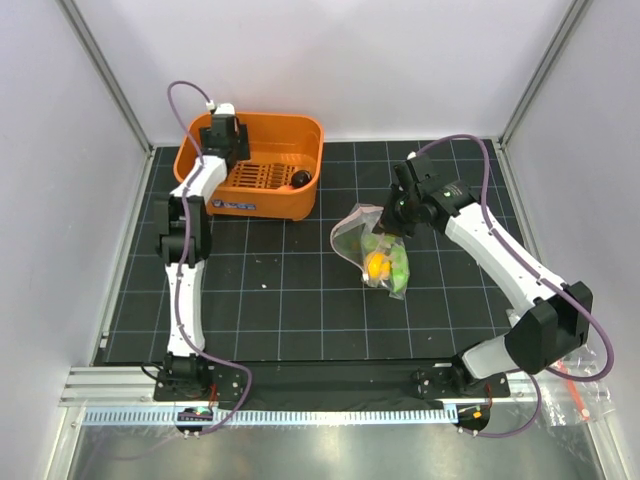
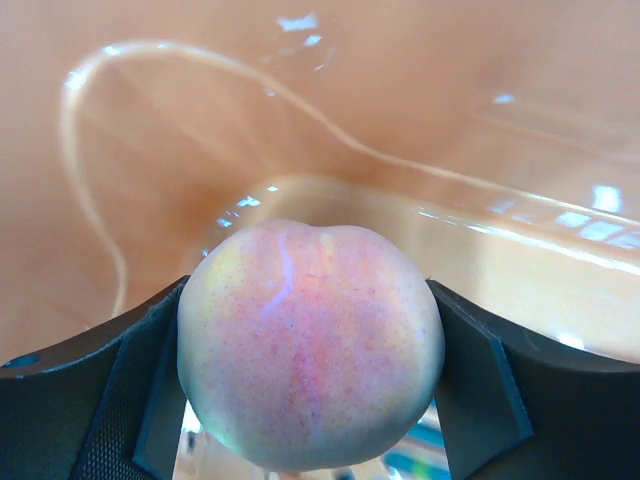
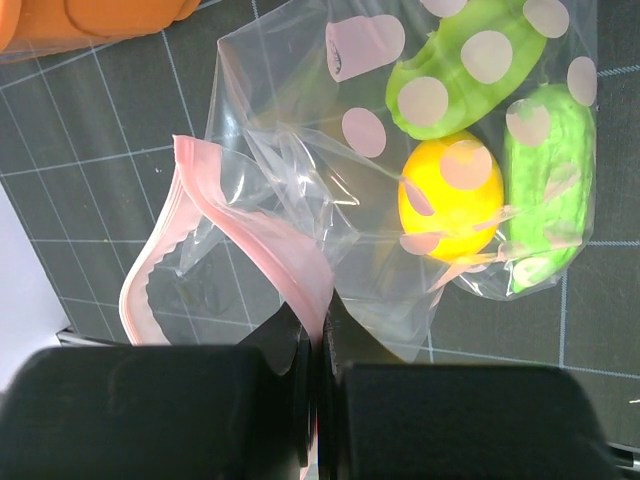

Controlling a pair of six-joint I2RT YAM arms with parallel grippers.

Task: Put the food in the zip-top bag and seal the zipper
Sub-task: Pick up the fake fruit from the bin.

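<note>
Two things are held
The peach ball (image 2: 310, 345) is squeezed in the left gripper (image 2: 310, 400) jaws; the zipper (image 3: 262, 238) edge is pinched in the right gripper (image 3: 318, 352) jaws.

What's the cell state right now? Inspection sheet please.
Surface: black gridded mat.
Job's things: zip-top bag on the mat, holding yellow fruit and two green pieces; zipper unsealed; peach and dark piece at the orange basket.
Clutter: clear plastic beside the right arm's base.
Grippers: left gripper shut on peach; right gripper shut on zipper.
Cables: purple cable looping off each arm.
Surroundings: white walls, metal rail at the near edge.
</note>
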